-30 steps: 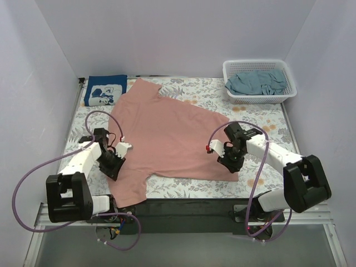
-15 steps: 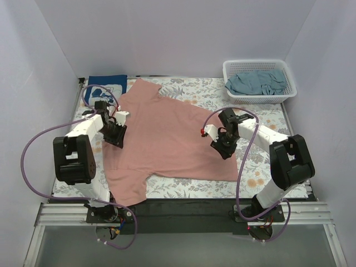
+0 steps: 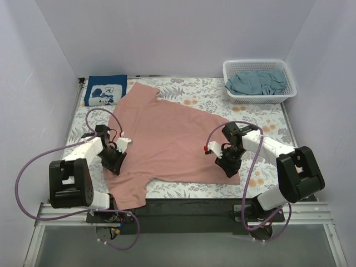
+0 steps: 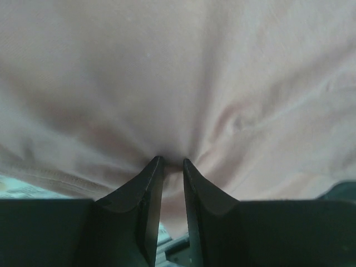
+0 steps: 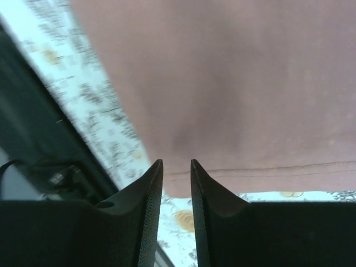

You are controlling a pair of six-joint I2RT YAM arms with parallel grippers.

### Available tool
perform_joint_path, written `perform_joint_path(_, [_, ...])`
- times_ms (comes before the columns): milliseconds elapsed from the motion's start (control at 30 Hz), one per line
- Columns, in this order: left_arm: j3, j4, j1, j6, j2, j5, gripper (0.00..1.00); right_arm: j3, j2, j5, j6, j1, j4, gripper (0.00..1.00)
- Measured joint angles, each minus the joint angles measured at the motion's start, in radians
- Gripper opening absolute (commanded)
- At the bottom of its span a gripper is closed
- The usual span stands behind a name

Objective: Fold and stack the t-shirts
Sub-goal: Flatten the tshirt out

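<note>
The dusty-pink t-shirt (image 3: 167, 139) lies spread on the floral cloth, its print not showing. My left gripper (image 3: 115, 159) sits on the shirt's left side, part open around a puckered pinch of pink cloth (image 4: 172, 162). My right gripper (image 3: 229, 165) is at the shirt's lower right corner, its jaws almost together with the hem (image 5: 177, 173) between the tips. The navy t-shirt (image 3: 104, 90) with white print lies folded at the back left. The grey-teal t-shirt (image 3: 257, 82) lies bunched in the basket.
The white lattice basket (image 3: 260, 99) stands at the back right. The floral table cloth (image 3: 261, 128) shows around the shirt. The table's dark front edge (image 3: 183, 208) runs just below the shirt's lower sleeve. Pale walls close in the sides and back.
Both grippers swung away toward the back half a second ago and have come back toward the front. The pink shirt's left side and lower sleeve shifted with the left gripper.
</note>
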State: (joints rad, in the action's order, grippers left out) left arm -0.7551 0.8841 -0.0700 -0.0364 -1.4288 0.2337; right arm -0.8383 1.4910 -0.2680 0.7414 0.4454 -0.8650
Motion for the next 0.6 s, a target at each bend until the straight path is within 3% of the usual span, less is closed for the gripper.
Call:
perform_joint_path(133, [0.008,0.112,0.000,0.064,0.040,0.014,0.21,-0.107,-0.026,-0.081,0.054,-0.010,-0.137,0.36])
perform_joint_path(233, [-0.099,0.168,0.000,0.071,0.005,0.061,0.25,-0.308,0.026,-0.130,0.071,-0.084,-0.168,0.40])
perform_joint_path(433, [-0.407,0.125,0.000,0.007,-0.166,0.195,0.36,-0.756,0.324,-0.160,-0.016,-0.274,-0.082,0.53])
perform_joint_path(600, [-0.475,0.103,0.000,-0.055,-0.239,0.256,0.37,-0.954,0.545,-0.128,-0.113,-0.314,-0.001,0.56])
